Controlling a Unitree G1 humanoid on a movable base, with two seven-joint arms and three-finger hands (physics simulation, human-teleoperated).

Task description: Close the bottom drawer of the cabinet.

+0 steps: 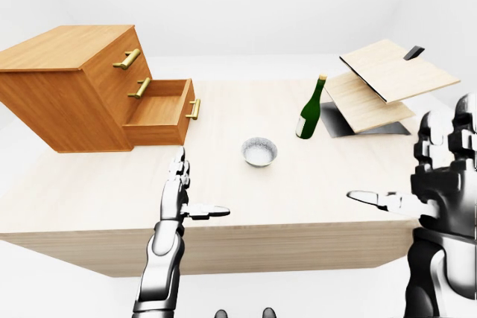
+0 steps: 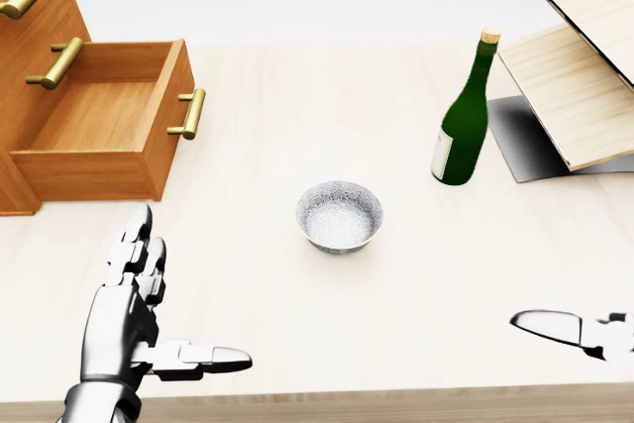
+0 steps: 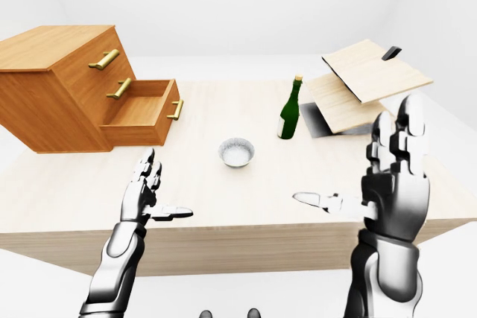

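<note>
A wooden cabinet (image 1: 63,83) stands on the table at the left of the left-eye view, with three brass-handled drawers. Its bottom drawer (image 1: 158,112) is pulled out and looks empty; its brass handle (image 1: 194,109) faces right. The two upper drawers are shut. My left hand (image 1: 195,188) is open, fingers up and thumb out, over the table below the drawer and apart from it. My right hand (image 3: 358,161) is open and raised at the right, far from the cabinet.
A small grey bowl (image 1: 259,152) sits mid-table, right of the drawer. A green bottle (image 1: 311,109) stands further right. Tilted wooden boards on a dark stand (image 1: 380,83) fill the top right. The table's near edge (image 1: 223,247) runs under my hands.
</note>
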